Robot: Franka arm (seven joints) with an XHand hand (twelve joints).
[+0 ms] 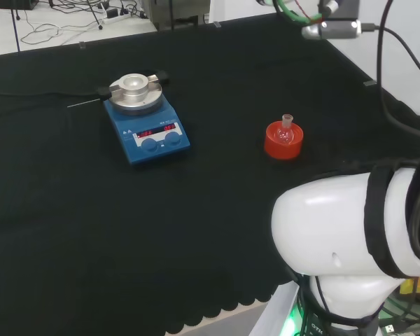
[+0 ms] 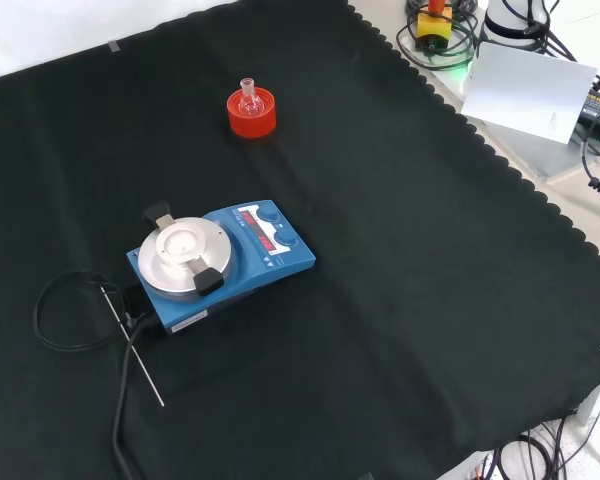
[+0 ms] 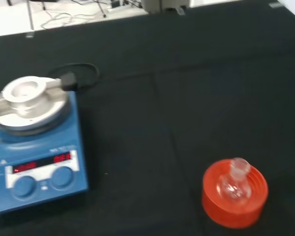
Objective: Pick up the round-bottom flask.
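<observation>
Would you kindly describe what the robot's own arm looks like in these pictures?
In the head view, the arm appears as a big, smooth, glossy white rounded link. Black straps wrap around it, and black cables run along its side. A green light glows near its base. The hand's look cannot be described from these pictures.

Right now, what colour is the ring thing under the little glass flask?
Red. The stand under the round-bottom flask shows best in the wrist view.

Bare black cloth (image 2: 410,250) all round the round-bottom flask (image 1: 287,131), blue stirrer plate (image 1: 147,129) well apart, cable (image 2: 75,320) seemingly farther.
</observation>
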